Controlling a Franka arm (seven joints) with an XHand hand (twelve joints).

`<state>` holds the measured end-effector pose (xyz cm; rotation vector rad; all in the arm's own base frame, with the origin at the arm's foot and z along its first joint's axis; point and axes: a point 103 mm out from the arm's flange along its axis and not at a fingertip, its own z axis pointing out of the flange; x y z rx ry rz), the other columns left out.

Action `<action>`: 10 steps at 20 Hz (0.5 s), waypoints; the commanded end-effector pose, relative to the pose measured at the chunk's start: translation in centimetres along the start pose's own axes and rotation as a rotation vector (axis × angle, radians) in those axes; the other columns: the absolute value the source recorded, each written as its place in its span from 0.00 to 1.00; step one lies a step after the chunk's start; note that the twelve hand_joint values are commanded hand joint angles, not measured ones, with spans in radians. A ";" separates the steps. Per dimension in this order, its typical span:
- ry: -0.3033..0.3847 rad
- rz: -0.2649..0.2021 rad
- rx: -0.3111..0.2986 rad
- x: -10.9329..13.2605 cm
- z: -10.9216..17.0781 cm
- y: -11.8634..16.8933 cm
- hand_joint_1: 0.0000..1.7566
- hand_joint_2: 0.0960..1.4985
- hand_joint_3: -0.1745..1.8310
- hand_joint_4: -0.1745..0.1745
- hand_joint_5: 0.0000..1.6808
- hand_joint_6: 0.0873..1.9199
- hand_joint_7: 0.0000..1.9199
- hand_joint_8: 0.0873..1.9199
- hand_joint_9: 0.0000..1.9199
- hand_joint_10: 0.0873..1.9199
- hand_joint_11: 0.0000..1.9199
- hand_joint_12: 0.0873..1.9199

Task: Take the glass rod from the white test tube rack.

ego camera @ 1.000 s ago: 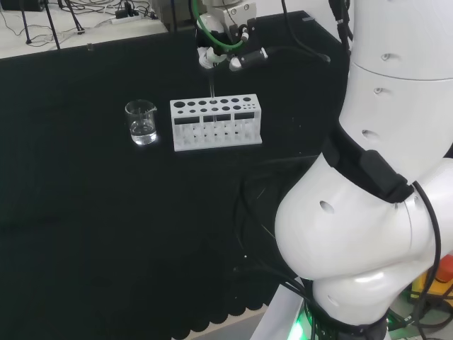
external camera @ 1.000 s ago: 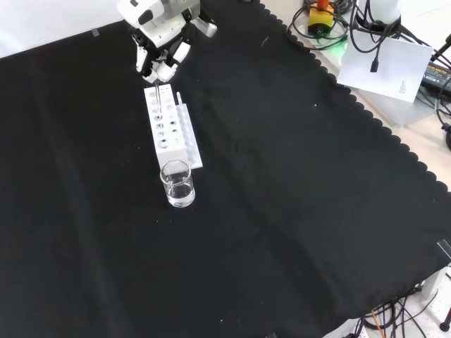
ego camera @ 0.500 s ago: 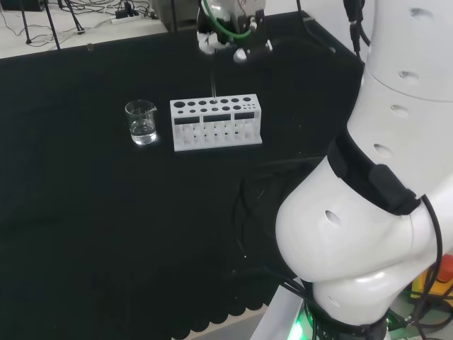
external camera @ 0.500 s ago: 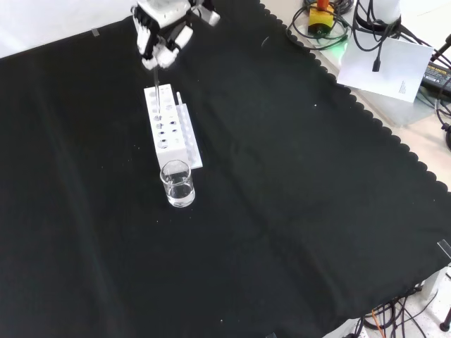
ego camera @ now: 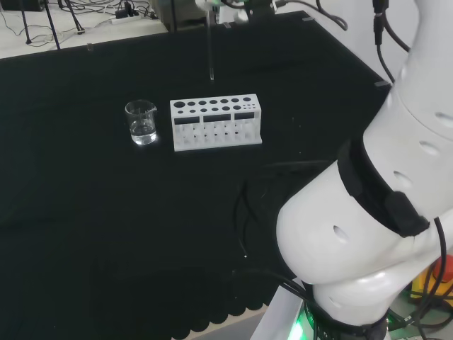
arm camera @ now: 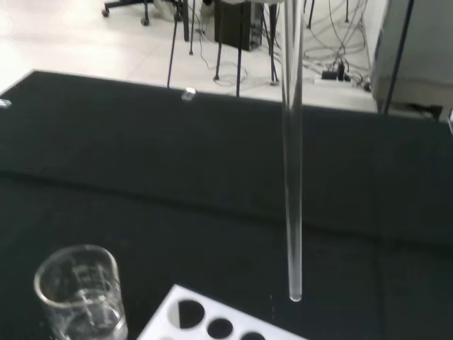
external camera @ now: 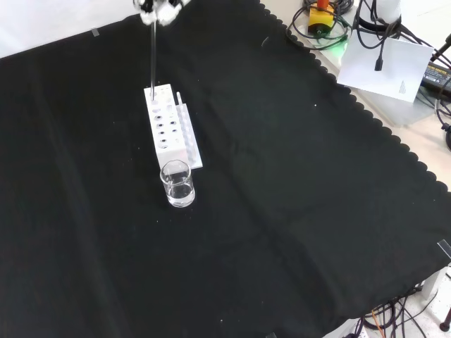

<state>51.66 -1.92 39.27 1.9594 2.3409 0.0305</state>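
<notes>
Glass rod (arm camera: 291,177) hangs upright in the air, its whole length clear of the white test tube rack (ego camera: 216,122). In the wrist view its rounded lower tip shows against the black cloth, past the edge of the rack's top plate, not touching. In the head view the rod (ego camera: 210,46) shows as a thin vertical line above the rack's back row, its tip apart from the rack top. In the front view the rod (external camera: 153,53) runs straight down from the hand (external camera: 156,8) toward the far end of the rack (external camera: 169,129).

Hand: at the top edge of the front view, fingers curled in and pinching the rod's upper end. In the head view a small part of the hand (ego camera: 230,6) shows at the top edge, above and behind the rack.

Rack stands flat on the black cloth (external camera: 296,211), long side toward the head camera. Whether its other holes hold anything, I cannot tell.

1 glass beaker (ego camera: 141,122) stands just beside the rack's left end in the head view, upright, with a little clear liquid in the bottom. In the front view the beaker (external camera: 176,184) stands at the rack's near end.
</notes>
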 end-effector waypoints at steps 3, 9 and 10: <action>-0.015 -0.042 -0.028 3.4 -4.2 -1.5 0.74 0.70 0.08 0.00 0.61 0.31 0.58 0.55 0.80 0.44 0.82 0.35; -0.034 -0.079 -0.034 4.6 -4.8 -1.4 0.74 0.70 0.08 0.00 0.61 0.31 0.58 0.56 0.80 0.44 0.82 0.35; -0.077 -0.021 -0.005 4.7 -4.8 -1.3 0.74 0.70 0.08 0.00 0.61 0.31 0.58 0.56 0.80 0.44 0.82 0.35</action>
